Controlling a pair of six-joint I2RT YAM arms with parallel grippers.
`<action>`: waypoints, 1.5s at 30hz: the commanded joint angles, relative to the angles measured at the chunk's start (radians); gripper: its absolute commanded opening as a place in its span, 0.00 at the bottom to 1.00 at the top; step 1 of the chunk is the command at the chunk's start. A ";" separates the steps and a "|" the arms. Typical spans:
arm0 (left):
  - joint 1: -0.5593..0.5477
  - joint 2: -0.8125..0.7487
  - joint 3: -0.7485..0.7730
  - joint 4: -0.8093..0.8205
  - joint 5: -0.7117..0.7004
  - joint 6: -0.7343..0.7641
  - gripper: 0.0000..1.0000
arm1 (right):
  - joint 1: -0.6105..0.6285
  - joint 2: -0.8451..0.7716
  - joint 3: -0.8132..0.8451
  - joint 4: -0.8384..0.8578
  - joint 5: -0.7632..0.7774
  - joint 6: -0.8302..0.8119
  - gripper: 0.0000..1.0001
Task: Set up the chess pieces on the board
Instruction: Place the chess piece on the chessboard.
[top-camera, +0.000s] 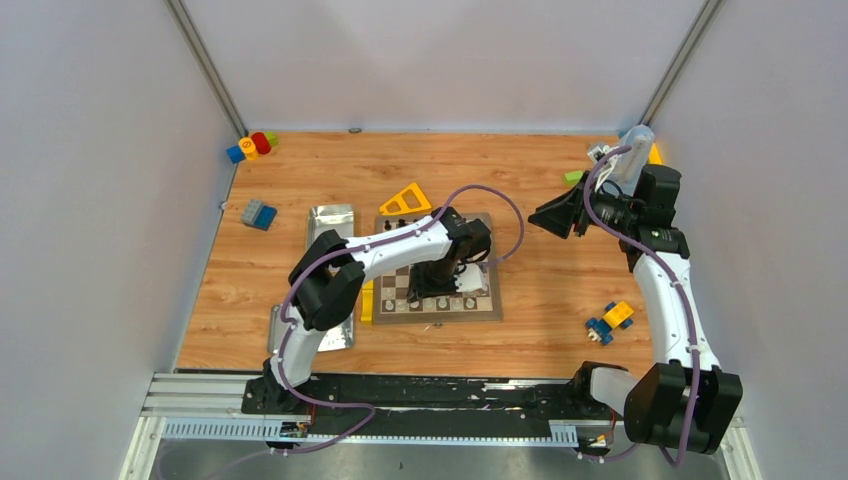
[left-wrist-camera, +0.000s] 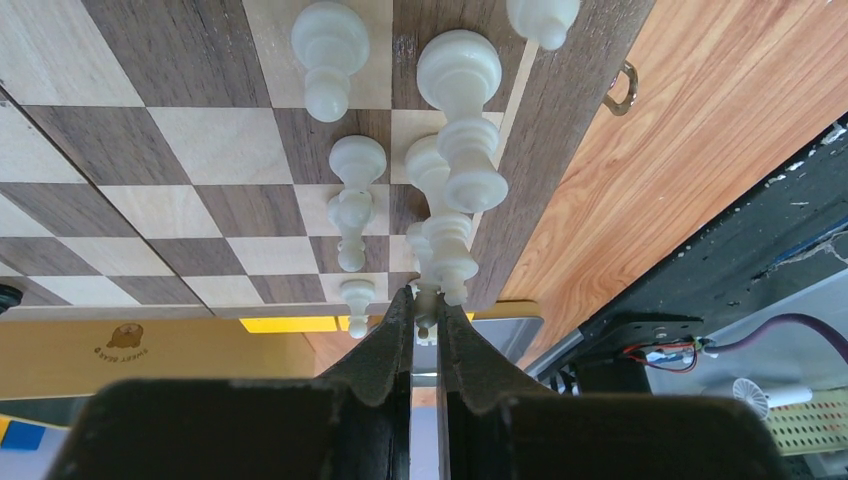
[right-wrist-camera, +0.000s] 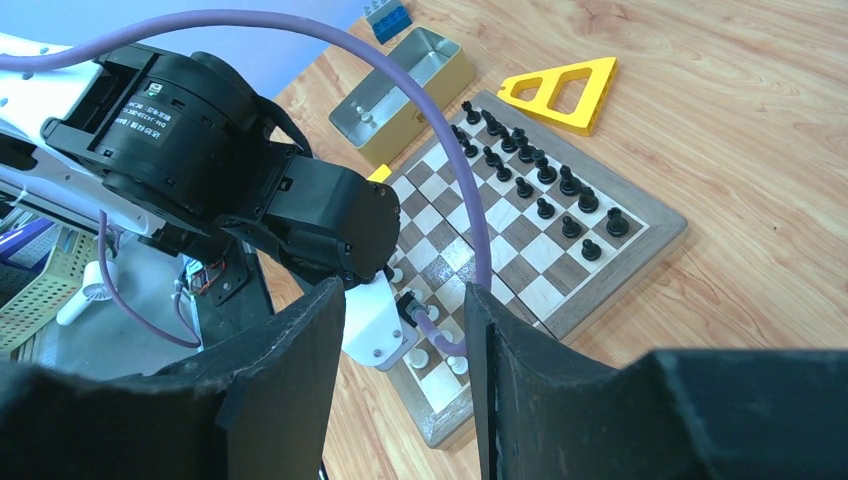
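Closest to me, the two arms are rising from their bases at the near edge of the table. A blue and yellow toy car is sitting on the wood a little ahead of the right base, and a shiny metal tin is lying partly under the left arm's elbow. The left arm is reaching out over the board, which is lying flat near the middle of the table. The left gripper is pointing down at the board's near left part, its jaws drawn in to a narrow slit and pinching a small pale piece in the row nearest the arms. The other white pieces are standing upright in the two near rows, several of them crowding close beside that spot. Across the board, the black pieces are standing in two rows along the far side. The right gripper is hanging in the air off to the right of the board, well above the table and looking back toward the left arm, its jaws standing apart and holding nothing. Just beyond the board's far edge a yellow triangle is lying flat, and a second tin is lying to the left of it. A blue and grey block is sitting further left, and a cluster of coloured blocks is resting in the far left corner.
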 joint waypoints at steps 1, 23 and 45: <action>-0.012 0.011 0.041 -0.020 0.014 -0.018 0.11 | -0.006 -0.006 0.001 0.005 -0.031 -0.025 0.48; -0.014 0.021 0.053 -0.022 0.014 -0.025 0.22 | -0.009 -0.010 -0.001 0.004 -0.034 -0.026 0.49; -0.017 0.028 0.054 -0.023 0.037 -0.030 0.24 | -0.010 -0.009 -0.002 0.005 -0.040 -0.026 0.49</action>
